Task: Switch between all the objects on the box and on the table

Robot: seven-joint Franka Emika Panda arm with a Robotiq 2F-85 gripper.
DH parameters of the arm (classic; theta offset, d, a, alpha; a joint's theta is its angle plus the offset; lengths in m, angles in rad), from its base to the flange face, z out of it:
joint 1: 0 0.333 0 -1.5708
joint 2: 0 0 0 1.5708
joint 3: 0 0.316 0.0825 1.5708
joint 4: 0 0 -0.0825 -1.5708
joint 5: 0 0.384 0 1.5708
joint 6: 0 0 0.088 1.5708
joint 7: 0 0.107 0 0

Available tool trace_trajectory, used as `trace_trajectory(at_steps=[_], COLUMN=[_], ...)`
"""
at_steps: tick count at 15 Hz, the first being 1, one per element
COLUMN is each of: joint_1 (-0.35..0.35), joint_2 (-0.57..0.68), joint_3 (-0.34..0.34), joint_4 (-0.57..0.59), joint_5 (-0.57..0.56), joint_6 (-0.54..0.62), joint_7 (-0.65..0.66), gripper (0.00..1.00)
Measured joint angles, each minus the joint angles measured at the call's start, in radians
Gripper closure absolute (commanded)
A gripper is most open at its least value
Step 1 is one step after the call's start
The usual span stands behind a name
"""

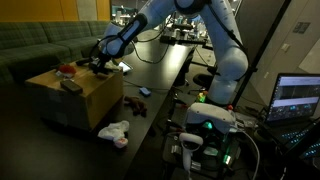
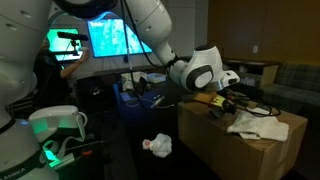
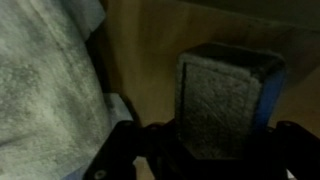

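Sweep starting at left: spotting red soft lump (image 1: 66,70) and black rectangular block (image 1: 72,86) resting on large tan cardboard box (image 1: 90,105). Next, meeting black Robotiq pincer (image 1: 100,66) hanging over box top, jaws slightly apart, holding a grey felt block. Then passing white crumpled cloth (image 1: 115,131) lying lower on dark surface, and ending at long glossy black table (image 1: 165,65).

Dim room, green sofa (image 1: 32,45) (curving along the back), glowing monitors (image 2: 112,36), lit laptop (image 1: 298,97)
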Motion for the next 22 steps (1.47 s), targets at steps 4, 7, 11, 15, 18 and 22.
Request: trace_trajectory(at_steps=[4, 7, 11, 15, 18, 22], joint_1=[0.013, 0.012, 0.005, -0.003, -0.003, 0.004], joint_2=[0.025, 0.025, 0.015, 0.005, 0.004, 0.013], joint_3=[-0.010, -0.016, -0.019, -0.020, -0.017, 0.002], joint_4=[0.061, 0.092, 0.117, 0.133, 0.156, 0.196], joint_5=[0.000, 0.000, 0.000, 0.000, 0.000, 0.000], joint_6=[-0.048, -0.086, -0.106, -0.107, -0.107, -0.108], joint_7=[-0.024, -0.052, -0.092, -0.122, -0.136, -0.141], gripper=[0.43, 0.20, 0.00, 0.00, 0.00, 0.00])
